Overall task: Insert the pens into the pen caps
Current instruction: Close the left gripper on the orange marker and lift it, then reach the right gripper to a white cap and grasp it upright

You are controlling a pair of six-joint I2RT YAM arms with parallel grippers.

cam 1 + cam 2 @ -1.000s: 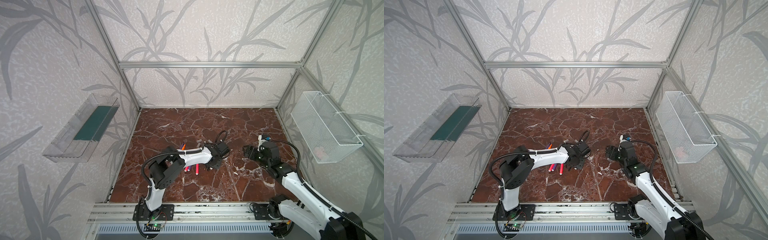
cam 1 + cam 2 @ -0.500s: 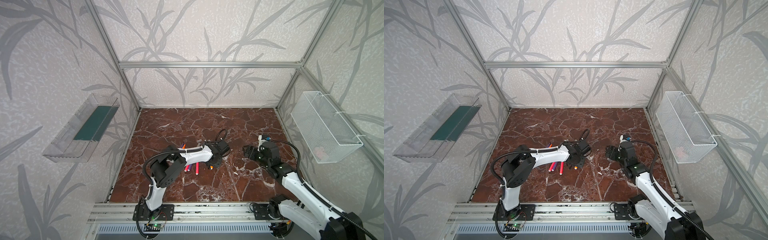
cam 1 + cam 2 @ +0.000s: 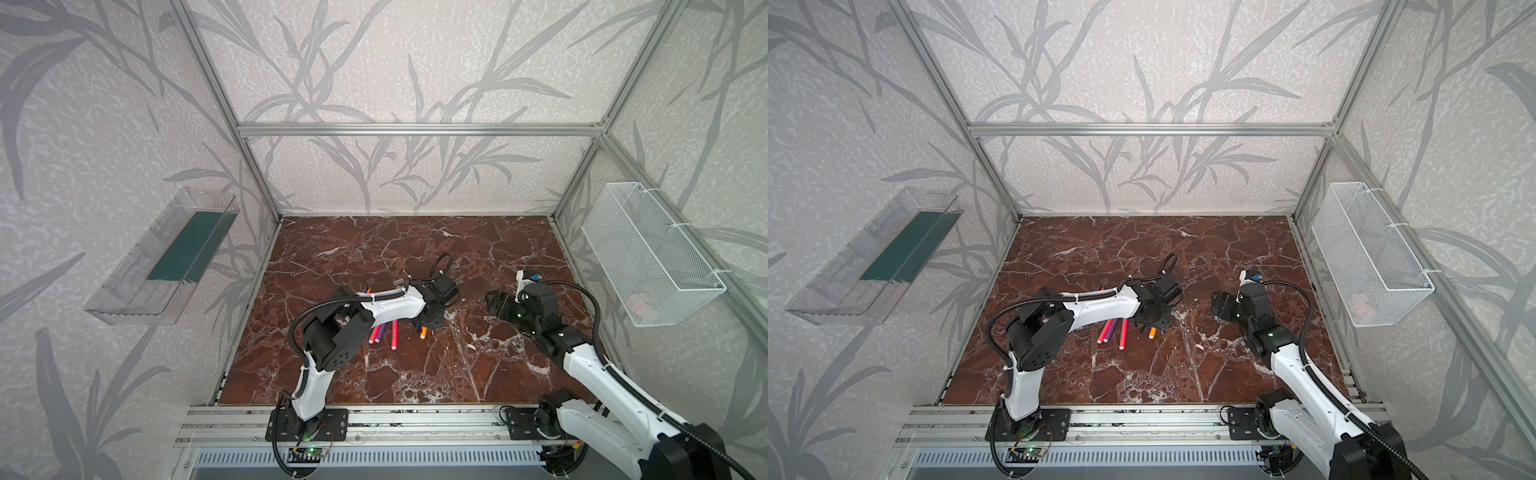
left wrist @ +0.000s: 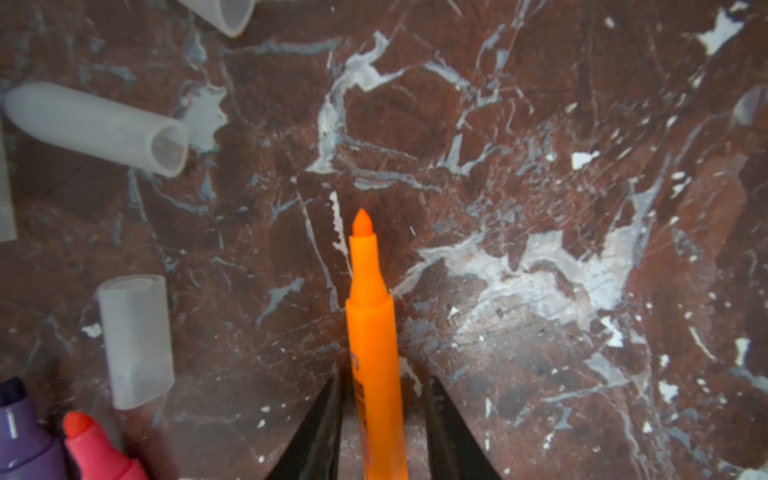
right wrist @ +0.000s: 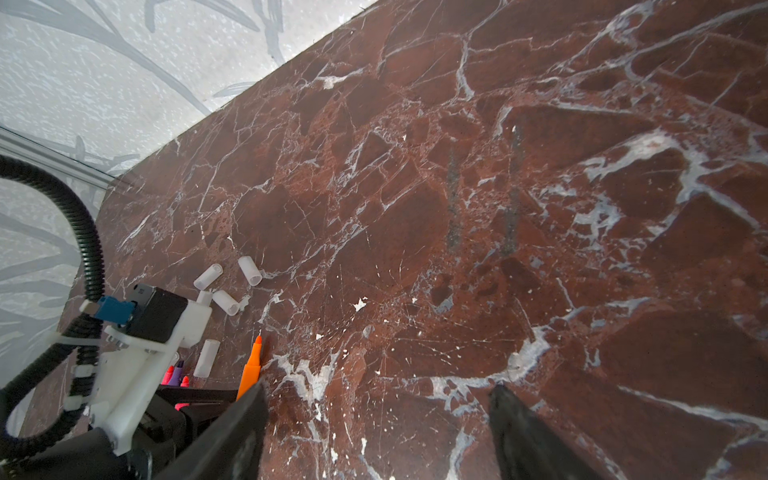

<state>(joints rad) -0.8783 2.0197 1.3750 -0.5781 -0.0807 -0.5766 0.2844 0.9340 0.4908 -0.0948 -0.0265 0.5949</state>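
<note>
Over red marble (image 3: 415,374), left gripper (image 4: 384,378) straddles orange pen (image 4: 370,328) lengthwise, tip pointing ahead; right gripper (image 5: 378,390) gapes empty.

Six pens (image 3: 1122,334); five caps (image 5: 249,271) visible.

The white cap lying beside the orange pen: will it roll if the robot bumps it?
Probably yes: the cap is a smooth round tube lying on its side on the polished marble table, so a sideways nudge would likely roll it. It looks thin, hollow and see-through, so it is likely very light.
</note>
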